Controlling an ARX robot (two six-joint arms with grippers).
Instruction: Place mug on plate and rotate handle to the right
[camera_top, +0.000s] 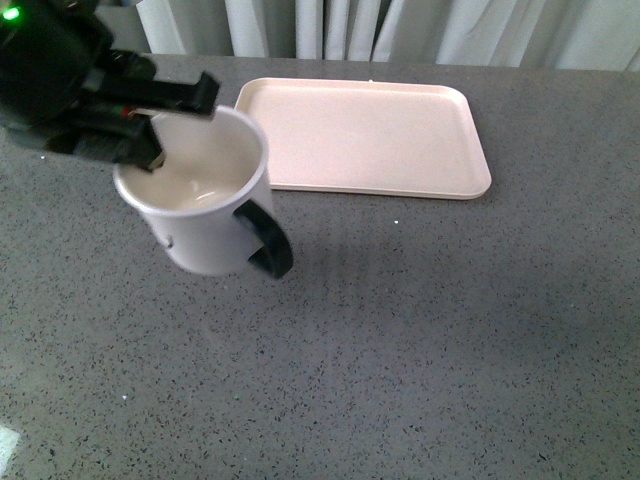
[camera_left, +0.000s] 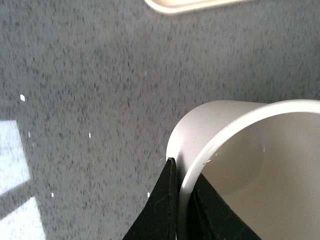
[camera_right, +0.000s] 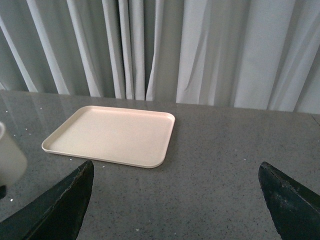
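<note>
The white mug (camera_top: 200, 205) hangs tilted just left of the pale pink plate (camera_top: 370, 135), with its black handle (camera_top: 268, 240) pointing toward the front right. My left gripper (camera_top: 150, 135) is shut on the mug's far left rim. In the left wrist view one finger (camera_left: 160, 210) lies outside the mug (camera_left: 240, 165) wall and the other inside it. A corner of the plate (camera_left: 190, 5) shows beyond. My right gripper (camera_right: 175, 205) stands open over bare table, facing the plate (camera_right: 112, 135), and the mug (camera_right: 10, 160) shows at that view's edge.
The grey speckled table (camera_top: 420, 340) stretches wide in front of and to the right of the plate. Pale curtains (camera_right: 200, 50) hang behind the table's far edge.
</note>
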